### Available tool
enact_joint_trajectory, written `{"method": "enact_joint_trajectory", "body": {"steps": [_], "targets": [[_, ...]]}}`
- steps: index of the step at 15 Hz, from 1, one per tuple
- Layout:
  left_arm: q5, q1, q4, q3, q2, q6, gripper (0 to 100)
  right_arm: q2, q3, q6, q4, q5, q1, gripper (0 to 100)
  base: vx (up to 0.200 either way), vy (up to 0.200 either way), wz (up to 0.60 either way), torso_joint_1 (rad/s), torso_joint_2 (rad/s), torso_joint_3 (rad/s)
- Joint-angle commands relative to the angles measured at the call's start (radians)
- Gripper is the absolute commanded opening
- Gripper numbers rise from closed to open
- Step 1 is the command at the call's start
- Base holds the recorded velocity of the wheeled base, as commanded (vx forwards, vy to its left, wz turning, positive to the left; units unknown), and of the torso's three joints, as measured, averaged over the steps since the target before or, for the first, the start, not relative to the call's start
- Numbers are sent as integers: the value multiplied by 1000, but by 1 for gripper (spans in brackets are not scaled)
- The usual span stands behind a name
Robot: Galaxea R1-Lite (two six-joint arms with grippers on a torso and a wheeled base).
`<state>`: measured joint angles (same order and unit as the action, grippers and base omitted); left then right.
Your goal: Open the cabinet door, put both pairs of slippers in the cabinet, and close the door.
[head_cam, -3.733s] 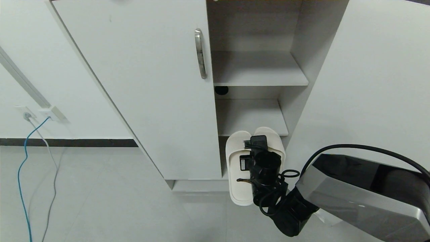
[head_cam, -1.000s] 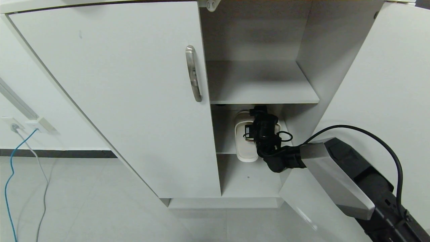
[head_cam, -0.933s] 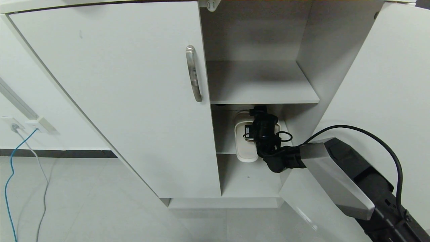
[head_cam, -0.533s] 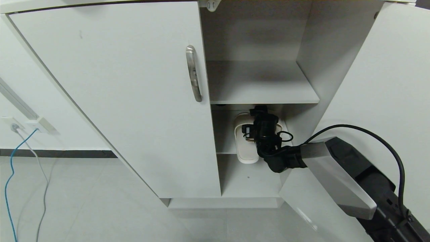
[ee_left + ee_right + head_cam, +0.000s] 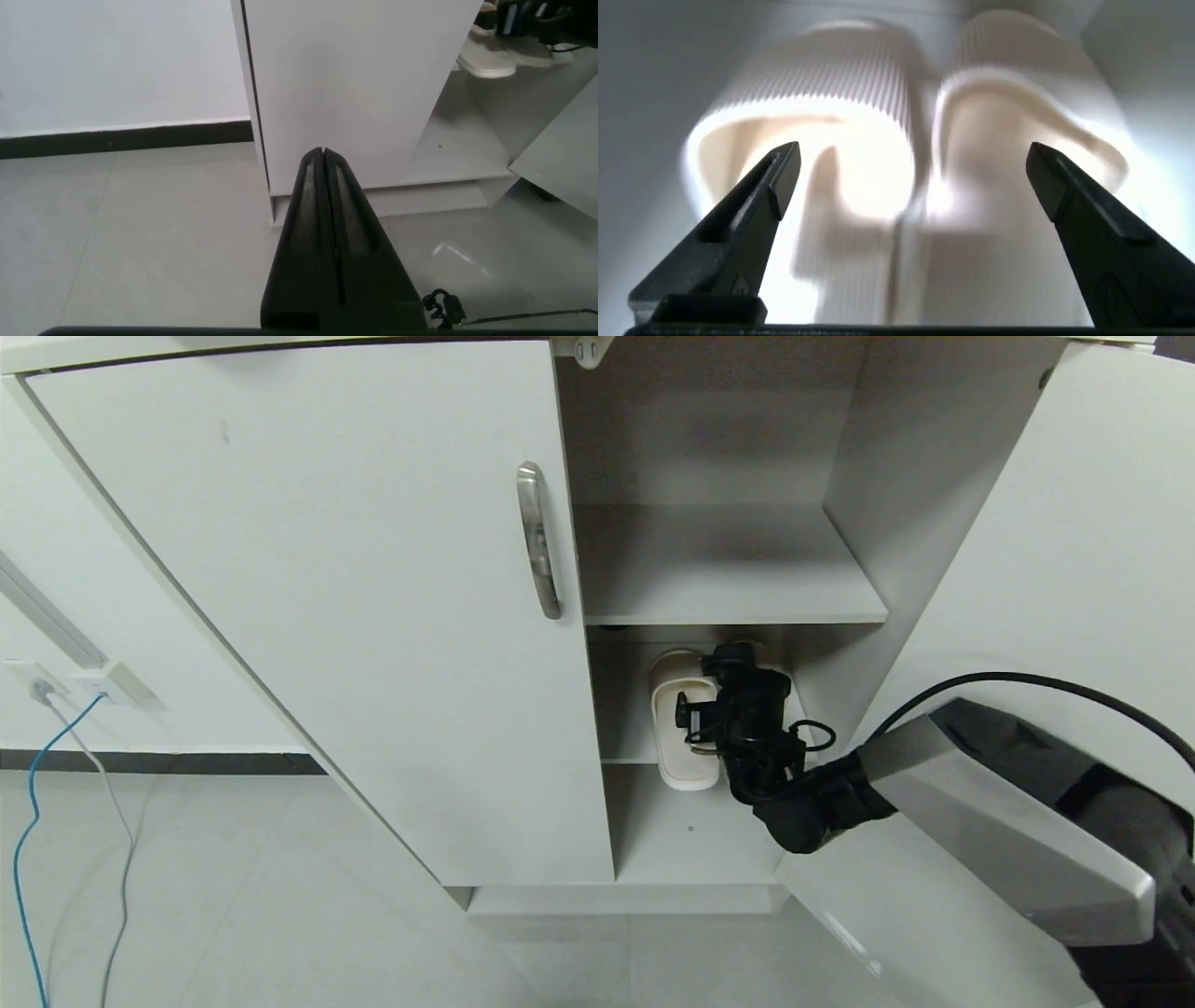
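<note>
A pair of cream slippers (image 5: 680, 737) lies on the middle shelf (image 5: 621, 719) of the white cabinet, heels at the shelf's front edge. My right gripper (image 5: 733, 663) is just above and right of them inside the opening. In the right wrist view, the right gripper (image 5: 912, 154) stands open, its fingers (image 5: 757, 205) spread wide and the slippers (image 5: 971, 121) lie beyond the tips. My left gripper (image 5: 322, 154) is shut with nothing in it, low over the floor before the cabinet; the slippers (image 5: 491, 61) lie farther off.
The cabinet's left door (image 5: 327, 569) with its metal handle (image 5: 537, 541) is closed. The right door (image 5: 1046, 523) stands open beside my right arm. The upper shelf (image 5: 719, 560) and the bottom compartment (image 5: 681, 831) are bare. Cables (image 5: 28, 840) hang from a wall socket at far left.
The right arm carried the slippers from in front of the cabinet onto the middle shelf as the camera shifted. In the last half second the right gripper drew back slightly and lower.
</note>
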<state>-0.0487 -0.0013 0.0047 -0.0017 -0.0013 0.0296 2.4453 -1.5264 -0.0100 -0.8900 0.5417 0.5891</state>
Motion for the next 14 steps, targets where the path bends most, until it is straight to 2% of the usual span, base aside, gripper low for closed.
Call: {"method": "enact_joint_trajectory", "body": {"steps": [1, 3, 7, 10, 12, 14], "targets": [[0, 0, 0, 0, 1, 1, 0, -141, 190, 1, -73, 3, 32, 100, 0, 0, 0, 0, 0, 0], [0, 0, 0, 0, 1, 1, 0, -224, 404, -1, -195, 3, 66, 100, 0, 0, 0, 0, 0, 0], [0, 0, 0, 0, 1, -2, 0, -359, 736, 1, -366, 9, 135, 100, 0, 0, 0, 0, 0, 0], [0, 0, 0, 0, 1, -2, 0, -414, 842, -4, -409, 11, 167, 100, 0, 0, 0, 0, 0, 0], [0, 0, 0, 0, 1, -2, 0, -420, 851, -4, -411, 11, 172, 100, 0, 0, 0, 0, 0, 0], [0, 0, 0, 0, 1, -3, 0, -422, 856, -4, -411, 11, 178, 100, -200, 0, 0, 2, 0, 2]]}}
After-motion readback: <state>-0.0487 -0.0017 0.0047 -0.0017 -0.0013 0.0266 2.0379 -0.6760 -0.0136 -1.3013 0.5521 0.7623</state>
